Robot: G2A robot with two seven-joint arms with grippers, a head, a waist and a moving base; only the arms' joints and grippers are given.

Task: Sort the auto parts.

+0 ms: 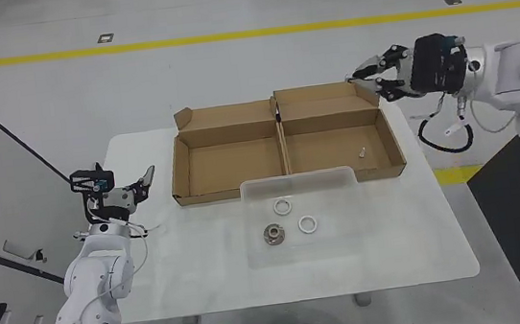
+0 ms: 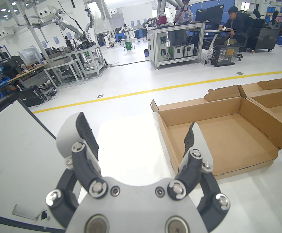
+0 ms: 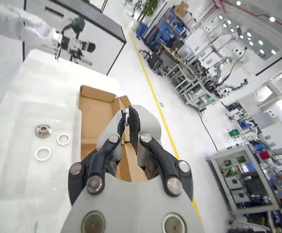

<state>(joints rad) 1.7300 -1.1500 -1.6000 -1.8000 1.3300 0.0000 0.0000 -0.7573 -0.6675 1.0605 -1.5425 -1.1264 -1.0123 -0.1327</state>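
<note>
Right wrist view: my right gripper (image 3: 127, 111), ribbed black pads pressed together, pinches a small threaded metal bolt (image 3: 126, 116) by the brown cardboard box (image 3: 94, 114); left gripper (image 2: 137, 122) spread wide.

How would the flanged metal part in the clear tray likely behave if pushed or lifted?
The flanged metal part looks solid, so probably heavy for its size. It sits flat on its wide flange, so a push should slide it rather than tip it. Its shiny finish may be slippery.
</note>
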